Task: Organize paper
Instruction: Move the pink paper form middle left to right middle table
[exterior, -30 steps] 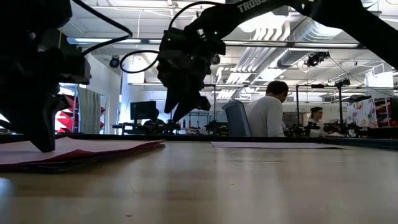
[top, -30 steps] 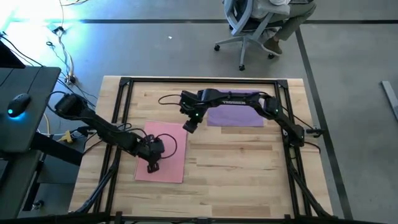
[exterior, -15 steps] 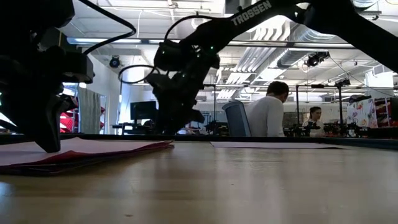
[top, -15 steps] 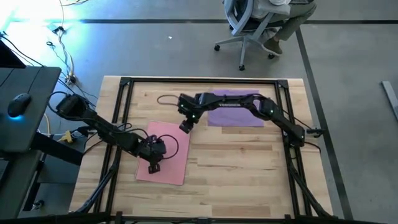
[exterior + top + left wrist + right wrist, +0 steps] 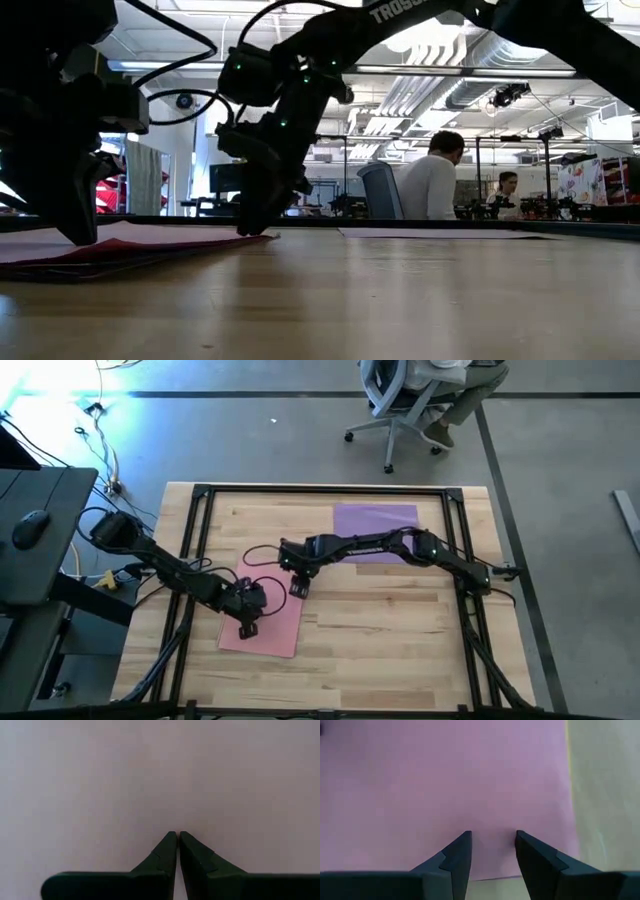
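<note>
A stack of paper with a pink sheet (image 5: 270,610) on top lies flat on the table's left half. In the low view, darker sheets show under its edge (image 5: 130,243). A purple sheet (image 5: 375,530) lies flat at the far right. My left gripper (image 5: 247,628) is shut, down on the pink sheet's near half. My right gripper (image 5: 298,588) is open and points down at the pink sheet's far right corner. A thin yellow edge (image 5: 568,770) peeks out from under the pink sheet there. My left gripper presses its shut fingertips (image 5: 176,840) on the face of the top pink sheet (image 5: 175,815), coming steeply from above. The sheet lies flat under them. My right gripper sets its two spread fingertips (image 5: 465,840) on the pink sheet just inside its corner (image 5: 492,860), from above. Nothing is pinched between them.
Black frame rails (image 5: 200,490) run along the table's edges. Bare wood (image 5: 380,620) fills the near right of the table. A desk with a mouse (image 5: 30,525) stands to the left. Beyond the far edge a person sits in an office chair (image 5: 400,400).
My right gripper has come away from the purple sheet's left end, toward the table's near edge and down onto the pink stack's far right corner, rolling a little. The purple sheet now lies uncovered but for my arm across its near edge. The top pink sheet has shifted a little; the purple sheet has kept still.
</note>
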`<action>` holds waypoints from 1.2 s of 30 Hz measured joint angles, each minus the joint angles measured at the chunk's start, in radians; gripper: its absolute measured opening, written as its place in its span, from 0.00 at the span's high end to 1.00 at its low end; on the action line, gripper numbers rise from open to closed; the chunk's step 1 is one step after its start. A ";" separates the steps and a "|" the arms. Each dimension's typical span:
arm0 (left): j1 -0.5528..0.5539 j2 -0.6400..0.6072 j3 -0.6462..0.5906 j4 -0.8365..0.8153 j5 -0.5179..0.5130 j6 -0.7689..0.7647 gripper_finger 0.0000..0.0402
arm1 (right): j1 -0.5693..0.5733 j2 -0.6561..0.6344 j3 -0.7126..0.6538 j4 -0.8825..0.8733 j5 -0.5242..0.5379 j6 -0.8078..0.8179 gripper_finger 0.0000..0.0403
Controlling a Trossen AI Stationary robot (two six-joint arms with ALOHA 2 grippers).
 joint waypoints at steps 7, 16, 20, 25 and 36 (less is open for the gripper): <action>0.003 -0.023 0.053 -0.069 -0.020 -0.058 1.00 | 0.030 0.010 -0.001 -0.041 -0.051 0.018 0.98; 0.003 -0.089 0.325 -0.567 -0.209 -0.183 1.00 | 0.014 -0.049 0.018 -0.128 -0.050 0.079 1.00; 0.003 -0.098 0.392 -0.711 -0.242 -0.216 1.00 | 0.010 -0.130 0.017 -0.204 -0.015 0.074 1.00; 0.003 -0.097 0.412 -0.788 -0.243 -0.281 1.00 | 0.015 -0.217 0.020 -0.254 -0.005 0.034 1.00; -0.039 -0.103 0.351 -0.677 -0.063 -0.594 1.00 | 0.038 -0.125 0.020 -0.030 -0.104 -0.058 0.82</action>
